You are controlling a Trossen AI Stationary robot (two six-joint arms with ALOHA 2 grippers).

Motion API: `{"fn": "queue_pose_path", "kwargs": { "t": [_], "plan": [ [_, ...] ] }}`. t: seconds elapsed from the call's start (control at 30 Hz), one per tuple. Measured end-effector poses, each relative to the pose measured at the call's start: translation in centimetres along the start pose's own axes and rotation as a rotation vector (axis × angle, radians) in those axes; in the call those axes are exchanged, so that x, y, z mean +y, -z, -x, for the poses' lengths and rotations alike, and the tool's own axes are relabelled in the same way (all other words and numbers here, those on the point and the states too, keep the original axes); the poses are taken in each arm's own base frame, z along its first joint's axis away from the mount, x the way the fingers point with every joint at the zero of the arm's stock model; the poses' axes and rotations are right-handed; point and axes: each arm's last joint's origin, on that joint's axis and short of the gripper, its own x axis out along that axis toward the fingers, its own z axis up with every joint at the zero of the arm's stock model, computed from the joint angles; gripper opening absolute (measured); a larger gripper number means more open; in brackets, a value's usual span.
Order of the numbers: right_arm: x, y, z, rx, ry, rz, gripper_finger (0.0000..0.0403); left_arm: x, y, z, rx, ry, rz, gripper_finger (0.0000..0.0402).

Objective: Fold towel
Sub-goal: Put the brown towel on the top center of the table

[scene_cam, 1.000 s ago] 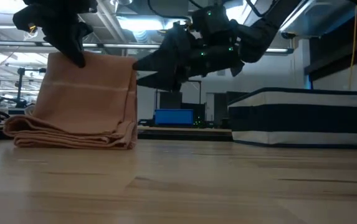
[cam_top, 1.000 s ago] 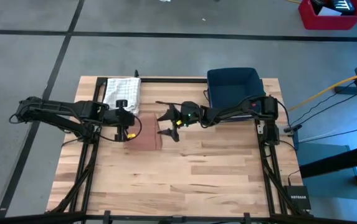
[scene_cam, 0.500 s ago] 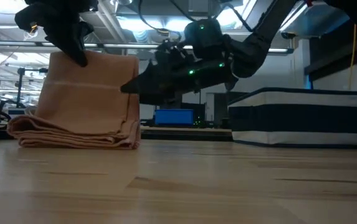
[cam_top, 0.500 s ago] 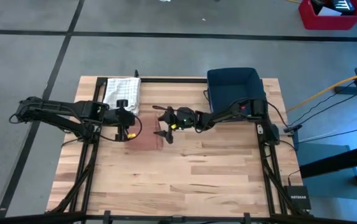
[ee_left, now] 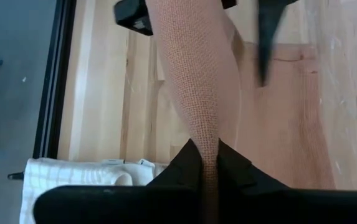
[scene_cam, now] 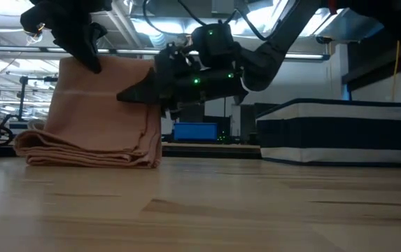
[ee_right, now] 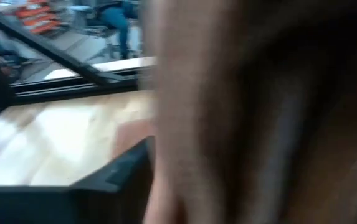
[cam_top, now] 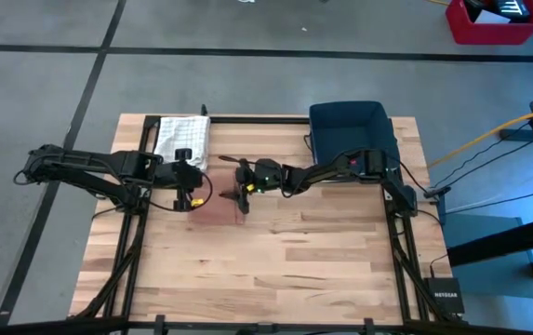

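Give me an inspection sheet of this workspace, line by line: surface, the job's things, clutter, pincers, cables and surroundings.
Surface: wooden table, bare planks toward the near side.
Job's things: pink towel, one edge lifted, the rest bunched in folds on the table.
Clutter: checked white cloth at the far left edge; blue bin at the far right.
Pincers: left pincer shut on the pink towel's raised top edge; right pincer open, its fingers at the towel's right side.
Cables: yellow cable hanging in the air to the right; black cables along both arms.
Surroundings: grey floor, red crate at the far right; a workshop with ceiling lights behind.
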Motion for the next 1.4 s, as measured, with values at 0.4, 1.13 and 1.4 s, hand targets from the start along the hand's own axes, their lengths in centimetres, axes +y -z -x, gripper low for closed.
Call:
{"fn": "queue_pose_path", "kwargs": {
  "t": [0.4, 1.13, 1.4],
  "plan": [
    [0.3, 0.2, -0.1, 0.013, 0.037, 0.086, 0.0025, 0.1, -0.1, 0.0, -0.01, -0.004, 0.078, 0.0018],
    [-2.7, -9.5, -1.7, -0.076, 0.125, 0.107, 0.0011, 7.0, -2.5, 13.7, -0.235, -0.419, 0.324, 0.0186],
    [-5.3, -11.7, -2.4, -0.16, 0.154, 0.02, 0.0011, 7.7, -1.8, 15.8, -0.352, -0.433, 0.349, 0.0186]
  ]
}}
